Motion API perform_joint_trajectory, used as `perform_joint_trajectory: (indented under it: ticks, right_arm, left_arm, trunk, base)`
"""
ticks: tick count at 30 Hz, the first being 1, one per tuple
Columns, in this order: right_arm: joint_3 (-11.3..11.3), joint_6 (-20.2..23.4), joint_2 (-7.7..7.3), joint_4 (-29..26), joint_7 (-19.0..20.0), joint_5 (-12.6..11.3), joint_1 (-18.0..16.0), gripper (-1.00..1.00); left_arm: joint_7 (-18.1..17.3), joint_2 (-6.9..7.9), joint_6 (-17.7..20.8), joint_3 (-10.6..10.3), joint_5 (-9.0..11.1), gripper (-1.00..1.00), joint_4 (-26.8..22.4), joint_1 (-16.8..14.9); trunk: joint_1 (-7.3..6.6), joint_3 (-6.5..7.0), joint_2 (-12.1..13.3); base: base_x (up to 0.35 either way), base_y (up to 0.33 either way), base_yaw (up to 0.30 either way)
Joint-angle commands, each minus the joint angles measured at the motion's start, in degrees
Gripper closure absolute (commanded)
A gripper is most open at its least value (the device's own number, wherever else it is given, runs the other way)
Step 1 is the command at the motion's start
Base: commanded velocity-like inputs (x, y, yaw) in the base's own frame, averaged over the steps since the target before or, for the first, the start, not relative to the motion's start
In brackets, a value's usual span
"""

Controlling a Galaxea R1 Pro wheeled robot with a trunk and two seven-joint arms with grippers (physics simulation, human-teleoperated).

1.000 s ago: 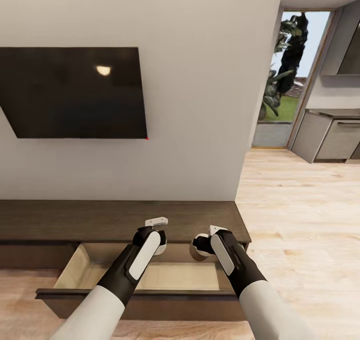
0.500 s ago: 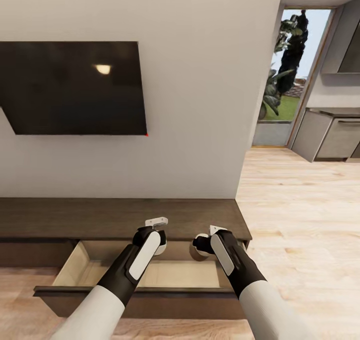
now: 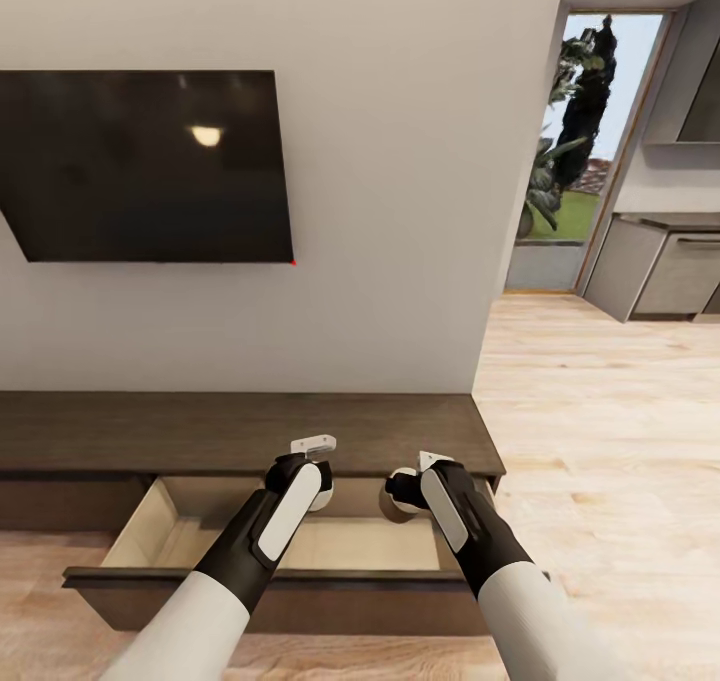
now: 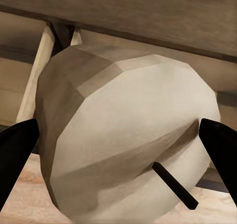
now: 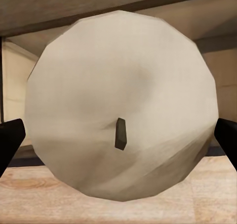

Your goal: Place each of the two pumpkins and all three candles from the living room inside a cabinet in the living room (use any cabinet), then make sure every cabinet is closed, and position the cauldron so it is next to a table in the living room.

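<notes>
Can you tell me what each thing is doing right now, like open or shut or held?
Cabinet drawer: pulled open, pale inside showing.
Left gripper: shut on a candle.
Right gripper: shut on another candle.
TV: dark, off.

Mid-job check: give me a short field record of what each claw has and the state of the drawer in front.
left claw: shut on a candle, over the open drawer
right claw: shut on a second candle, wick end facing its camera
drawer: pulled out of the cabinet, pale inside, no items seen in the visible part
cabinet top: bare wood
wall above: dark TV
</notes>
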Motion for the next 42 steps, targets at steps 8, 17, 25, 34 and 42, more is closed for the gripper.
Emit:
perform_joint_trajectory:
  ticks: [8,17,25,34,42]
  right_arm:
    - [0.1,0.0,0.00,0.0,-0.6,-0.2,0.0,1.00]
    - [0.1,-0.1,0.00,0.0,-0.6,-0.1,0.0,1.00]
    - [0.1,-0.1,0.00,0.0,-0.6,0.0,0.0,1.00]
    - [0.1,-0.2,0.00,0.0,-0.6,0.0,0.0,1.00]
    - [0.1,-0.5,0.00,0.1,-0.6,0.1,0.0,1.00]
  left_arm:
    - [0.5,0.00,0.0,-0.1,0.4,1.00,-0.1,-0.1]
    - [0.5,0.00,-0.4,-0.1,0.4,1.00,0.0,-0.1]
    - [0.7,0.00,-0.7,-0.2,0.2,1.00,0.2,-0.1]
    - [0.8,0.00,-0.9,-0.3,-0.2,1.00,0.6,-0.1]
    - [0.6,0.00,-3.6,-1.4,-0.2,1.00,0.9,-0.1]
  trunk:
    - [1.76,-1.50,-3.3]
    - [3.74,-3.11,-6.9]
    - [5.49,-4.55,-10.1]
    - [7.47,-6.17,-13.7]
    - [9.23,-7.60,-16.9]
  base:
    - [0.000,0.000,0.000]
    - [0.000,0.000,0.000]
    - [0.000,0.000,0.000]
    - [0.000,0.000,0.000]
    - [0.000,0.000,0.000]
